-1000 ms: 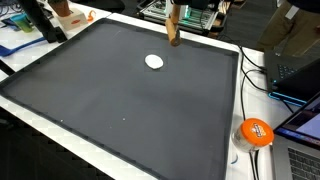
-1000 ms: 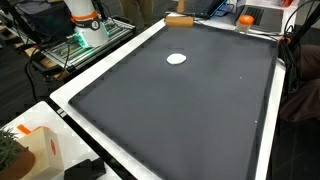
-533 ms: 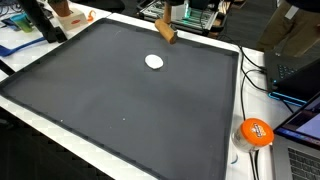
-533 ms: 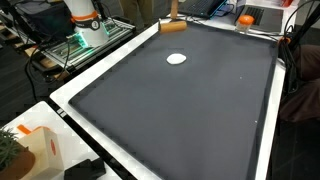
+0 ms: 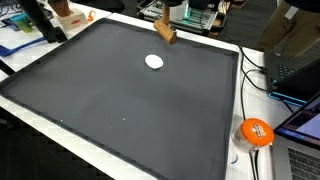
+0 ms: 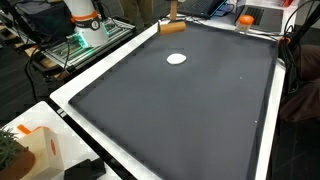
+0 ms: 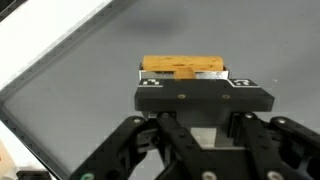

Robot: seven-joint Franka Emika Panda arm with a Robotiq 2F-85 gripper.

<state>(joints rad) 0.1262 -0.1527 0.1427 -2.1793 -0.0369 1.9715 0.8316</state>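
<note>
A wooden block (image 5: 165, 34) hangs just above the far edge of the black mat (image 5: 130, 110), with my gripper (image 5: 168, 20) shut on it. In an exterior view the block (image 6: 173, 29) lies level under the gripper (image 6: 172, 16). In the wrist view the block (image 7: 183, 66) shows beyond the black gripper (image 7: 186, 78) body, clamped between the fingers. A small white disc (image 5: 154, 62) lies flat on the mat a short way in front of the block, apart from it; it also shows as the disc (image 6: 176, 58).
The mat has a black border (image 6: 95, 70). An orange round object (image 5: 255, 132) and cables lie off the mat's edge beside laptops. A white and orange robot base (image 6: 82, 16) and a wire rack stand behind. A white box (image 6: 35, 150) sits at a near corner.
During the first half second the gripper turned and shifted the block slightly over the mat's far edge. Since then the gripper has kept moving with the block.
</note>
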